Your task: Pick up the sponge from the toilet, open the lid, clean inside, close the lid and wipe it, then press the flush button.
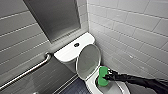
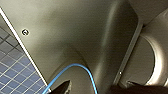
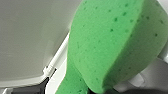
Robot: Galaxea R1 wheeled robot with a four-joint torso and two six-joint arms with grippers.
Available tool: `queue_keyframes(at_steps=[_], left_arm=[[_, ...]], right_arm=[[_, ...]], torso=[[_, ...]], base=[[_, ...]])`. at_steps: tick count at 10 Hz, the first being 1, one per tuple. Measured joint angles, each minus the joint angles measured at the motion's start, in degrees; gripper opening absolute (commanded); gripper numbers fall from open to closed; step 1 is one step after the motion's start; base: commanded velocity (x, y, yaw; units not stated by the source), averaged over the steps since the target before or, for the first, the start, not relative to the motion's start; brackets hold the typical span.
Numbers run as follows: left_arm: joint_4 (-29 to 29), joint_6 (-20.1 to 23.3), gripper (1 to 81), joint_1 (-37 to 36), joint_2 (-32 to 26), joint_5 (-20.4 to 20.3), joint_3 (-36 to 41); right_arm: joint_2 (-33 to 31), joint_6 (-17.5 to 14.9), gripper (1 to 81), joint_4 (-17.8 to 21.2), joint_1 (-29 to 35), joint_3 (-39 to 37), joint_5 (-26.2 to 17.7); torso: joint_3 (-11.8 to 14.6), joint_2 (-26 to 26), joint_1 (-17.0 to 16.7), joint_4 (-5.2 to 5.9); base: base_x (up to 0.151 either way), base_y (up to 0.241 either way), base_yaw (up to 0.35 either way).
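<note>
The sponge, bright green, stands on end at the back of the toilet bowl, just inside the rim, with its lower end dipping into the bowl and its upper end rising above the rim. The right gripper has its jaws clamped on the sponge's side that faces away from the lid, about halfway up. The right arm, dark and sleeved, stretches almost level above the bowl's front, sloping slightly upward toward the gripper, with the wrist in line with the forearm. From the right wrist, the sponge looms close, its pitted green face curving, its narrower part running down toward the camera. The lid is raised and stands nearly upright behind the bowl, its hollow underside turned toward the sponge; the sponge's upper end is just beside the lid's lower edge, and whether they touch cannot be told. Behind the lid, further from the bowl, lies the flat white tank top with the dark round flush button in its middle. A metal grab bar runs along the wall, well apart from the bowl on the lid's side. At the bowl's foot lies dark tiled floor. The left wrist camera shows a blue cable arching over dark surfaces and a patch of the same small tiles.
</note>
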Motion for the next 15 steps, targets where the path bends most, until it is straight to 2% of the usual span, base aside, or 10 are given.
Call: queue_keyframes(at_steps=[4, 6, 9, 10, 12, 15], left_arm=[[0.0, 0.0, 81.1, -0.2, 0.4, -0.1, 0.0], [0.0, 0.0, 81.1, -0.3, 0.7, -0.1, 0.1], [0.0, 0.0, 81.1, -0.3, 0.7, -0.1, 0.1], [0.0, 0.0, 81.1, -0.3, 0.7, -0.1, 0.1], [0.0, 0.0, 81.1, -0.3, 0.7, -0.1, 0.1], [0.0, 0.0, 81.1, -0.3, 0.7, -0.1, 0.1]], right_arm=[[1.5, 0.0, 1.0, -1.3, 3.6, -0.4, -4.9], [1.7, 0.0, 1.0, -1.4, 4.3, -1.8, -4.3], [1.9, 0.4, 1.0, -1.2, 0.2, -8.8, -1.3], [2.2, 1.6, 1.0, -1.1, -0.4, -10.6, 0.0], [2.4, 6.4, 1.0, -1.0, -1.4, -11.6, 2.5], [-1.6, 8.7, 1.0, -1.0, -1.7, -6.5, 4.2]], torso=[[-0.4, 0.0, 0.0, 0.0], [-0.4, 0.0, 0.0, 0.0], [-0.4, 0.0, 0.0, 0.0], [-0.4, 0.0, 0.0, 0.0], [-0.4, 0.0, 0.0, 0.02], [-0.4, 0.0, 0.0, 0.05]], base=[[0.0, 0.0, 0.0], [0.0, 0.0, 0.0], [0.0, 0.0, 0.0], [0.0, 0.0, 0.0], [0.0, 0.0, 0.0], [0.0, 0.0, 0.0]])
